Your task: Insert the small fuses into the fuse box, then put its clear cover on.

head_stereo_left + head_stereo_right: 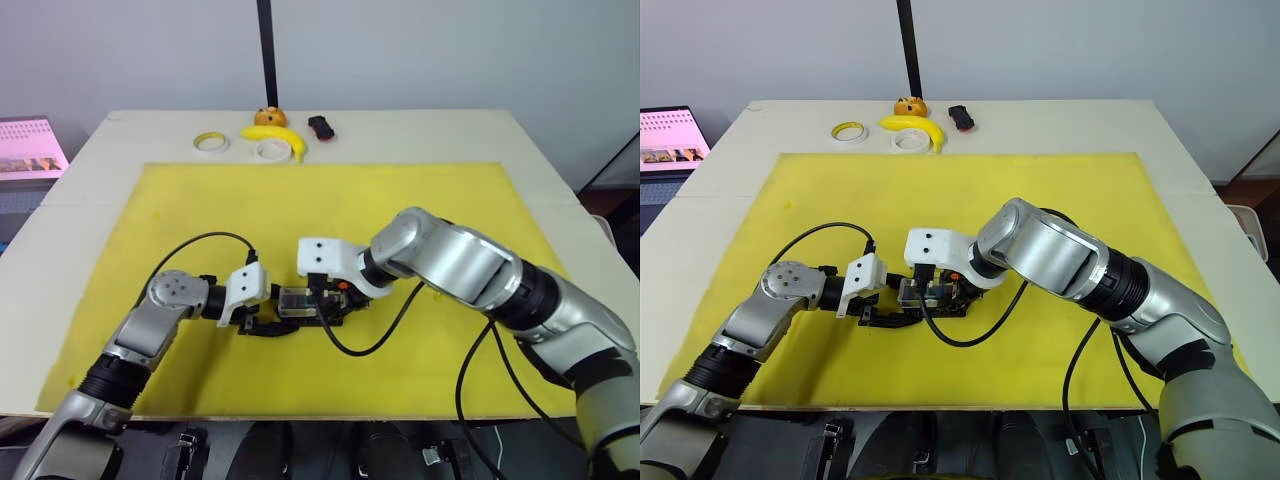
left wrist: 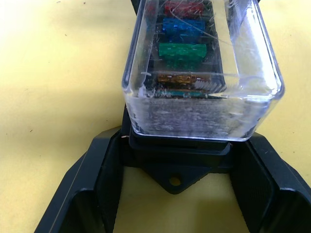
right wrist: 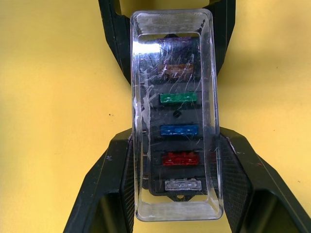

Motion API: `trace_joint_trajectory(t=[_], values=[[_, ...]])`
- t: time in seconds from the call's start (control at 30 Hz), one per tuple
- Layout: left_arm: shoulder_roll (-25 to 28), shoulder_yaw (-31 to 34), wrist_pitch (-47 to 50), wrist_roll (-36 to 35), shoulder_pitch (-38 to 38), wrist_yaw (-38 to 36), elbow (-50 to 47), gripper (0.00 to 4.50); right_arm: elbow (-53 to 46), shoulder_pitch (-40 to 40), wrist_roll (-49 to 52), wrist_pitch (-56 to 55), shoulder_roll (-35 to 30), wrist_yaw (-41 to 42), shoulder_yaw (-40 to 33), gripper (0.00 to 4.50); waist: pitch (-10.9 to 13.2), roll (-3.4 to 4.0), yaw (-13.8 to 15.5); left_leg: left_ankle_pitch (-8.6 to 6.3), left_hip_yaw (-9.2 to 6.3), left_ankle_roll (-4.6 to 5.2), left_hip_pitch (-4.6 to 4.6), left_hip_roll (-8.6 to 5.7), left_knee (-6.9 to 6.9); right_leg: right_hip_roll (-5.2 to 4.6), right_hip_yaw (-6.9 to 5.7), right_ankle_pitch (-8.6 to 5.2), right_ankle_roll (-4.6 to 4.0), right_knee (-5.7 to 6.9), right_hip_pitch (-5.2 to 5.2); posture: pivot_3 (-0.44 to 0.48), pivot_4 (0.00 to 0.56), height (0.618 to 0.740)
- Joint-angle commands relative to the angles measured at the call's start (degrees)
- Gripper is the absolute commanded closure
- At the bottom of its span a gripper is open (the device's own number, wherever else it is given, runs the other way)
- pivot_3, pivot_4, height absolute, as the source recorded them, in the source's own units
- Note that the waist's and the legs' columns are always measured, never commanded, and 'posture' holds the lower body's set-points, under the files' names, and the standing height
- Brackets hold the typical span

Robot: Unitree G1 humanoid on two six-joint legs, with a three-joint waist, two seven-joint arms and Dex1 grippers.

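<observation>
The right gripper (image 3: 176,194) is clamped across the long sides of the clear cover (image 3: 176,111), one black finger (image 3: 104,184) pressed to each wall, with the cover held just above the fuse box (image 2: 177,155). The left gripper (image 2: 177,194) grips the fuse box at its end, its fingers (image 2: 99,184) spread only as wide as the black base and touching both sides, the mounting tab between them. Through the cover the small fuses (image 3: 179,130) stand in a row in their slots: purple, amber, green, blue, red and a pale clear one. The box lies on the yellow mat (image 1: 420,200), at about 6 o'clock of its centre. Far off at 12 o'clock, on the bare table (image 1: 560,180), sit two tape rolls (image 1: 211,142), a banana (image 1: 280,136), an orange round thing (image 1: 268,116) and a small black-red object (image 1: 321,127).
</observation>
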Motion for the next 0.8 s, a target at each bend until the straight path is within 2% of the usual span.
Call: trace_joint_trajectory(t=[0.03, 0.63, 0.7, 0.8], values=[[-0.34, -0.84, 1.32, 2.32, 0.85, 1.62, 0.40, 1.96, -0.85, 0.86, -0.59, 0.36, -0.26, -0.82, 1.34, 2.81, 0.00, 0.00, -0.01, 0.00, 0.00, 0.00, 0.00, 0.00, 0.00, 0.00, 0.00, 0.00, 0.00, 0.00, 0.00, 0.000, 0.150, 0.740], [-0.31, -0.73, 2.43, 2.17, 1.78, 1.46, -1.23, 1.96, -1.39, 0.94, 0.48, 1.72, 0.61, -1.16, 1.16, 2.81, -0.02, 0.00, -0.13, 0.00, 0.00, 0.00, 0.03, 0.00, 0.00, -0.02, 0.00, 0.00, 0.00, 0.00, 0.01, 0.000, 0.150, 0.740], [-0.30, -0.69, 2.45, 2.23, 1.92, 1.45, -1.36, 1.96, -1.49, 0.99, 0.40, 1.59, 0.68, -1.31, 1.13, 1.73, -0.02, 0.00, -0.16, 0.00, 0.00, 0.00, 0.03, 0.00, 0.00, -0.02, 0.00, 0.00, 0.00, 0.00, 0.01, 0.000, 0.150, 0.740], [-0.35, -0.64, 2.55, 2.36, 1.92, 1.45, -1.50, 1.96, -1.42, 0.85, 0.41, 1.09, 0.74, -1.18, 0.73, 0.40, -0.02, 0.00, -0.13, 0.00, -0.01, 0.00, 0.03, 0.00, 0.00, -0.02, -0.01, 0.00, 0.00, 0.00, 0.01, 0.000, 0.150, 0.740]])
